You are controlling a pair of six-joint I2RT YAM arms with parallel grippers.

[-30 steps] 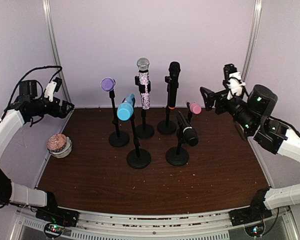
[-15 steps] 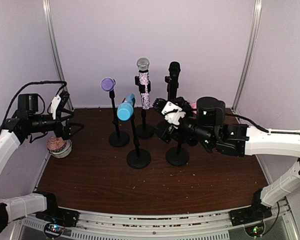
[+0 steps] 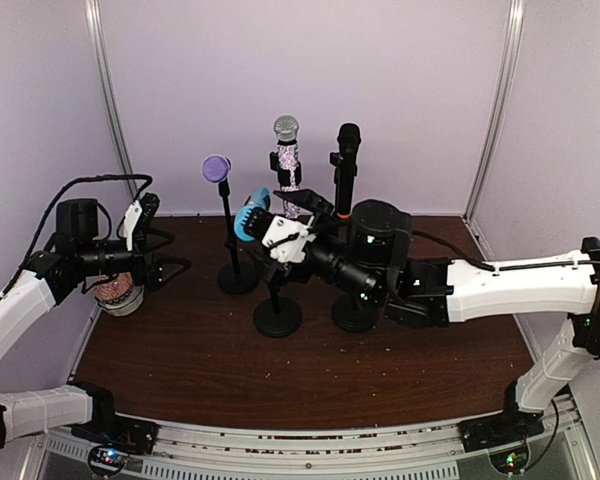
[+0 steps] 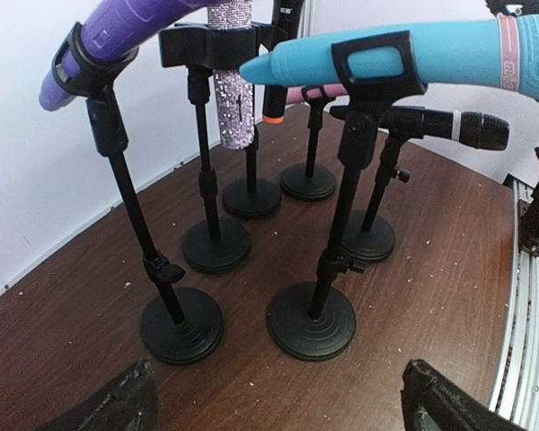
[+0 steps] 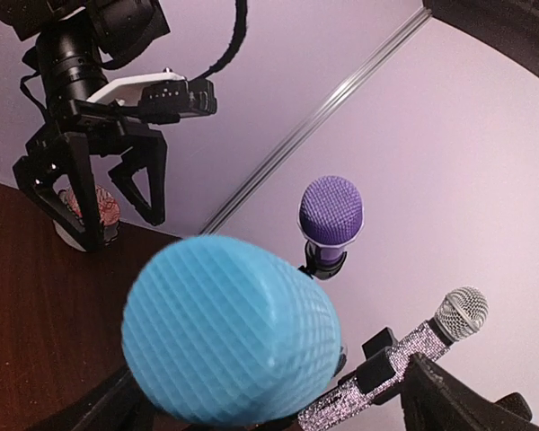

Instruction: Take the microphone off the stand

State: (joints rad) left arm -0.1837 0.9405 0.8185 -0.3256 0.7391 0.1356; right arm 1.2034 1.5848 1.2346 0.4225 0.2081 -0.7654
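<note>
A blue microphone lies tilted in the clip of a black stand at the front of the group. My right gripper is open, its jaws on either side of the blue head, which fills the right wrist view. I cannot tell whether the fingers touch it. My left gripper is open and empty, high over the table left of the stands. In the left wrist view the blue microphone and its stand's base lie ahead of that gripper.
A purple microphone, a glittery silver one and a tall black one stand on their own stands behind. A low stand's base sits under my right arm. A white bowl holding a pink object is at the left edge.
My right arm has swung from the far right across to the blue microphone's head. My left arm has come down and turned toward the stands.
</note>
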